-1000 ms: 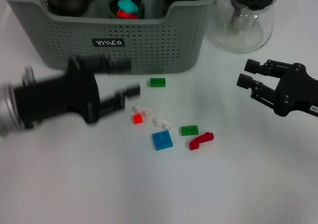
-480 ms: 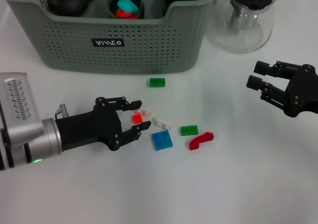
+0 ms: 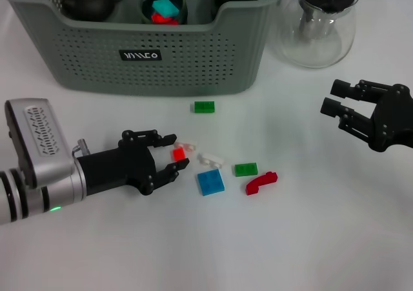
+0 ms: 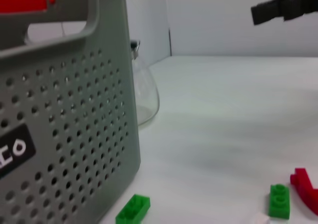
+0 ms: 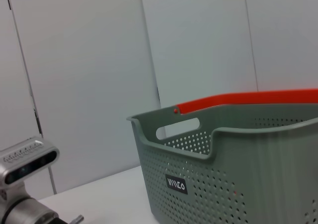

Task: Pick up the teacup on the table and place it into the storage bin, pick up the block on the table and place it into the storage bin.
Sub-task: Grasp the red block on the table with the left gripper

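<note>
Blocks (image 3: pixel 211 182) scattered before open-fingered left gripper (image 3: pixel 176 153), storage bin (image 3: pixel 193 59) behind; right gripper (image 3: pixel 330 99) likewise open.

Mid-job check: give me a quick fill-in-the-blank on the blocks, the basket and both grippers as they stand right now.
1. The left gripper has its open fingers on either side of the small ____ block.
2. The flat square blue block lies on the white ____.
3. The grey-green perforated storage bin stands to the ____ of the clear glass pot.
4. The right gripper holds ____.

Missing words: red; table; left; nothing
</note>
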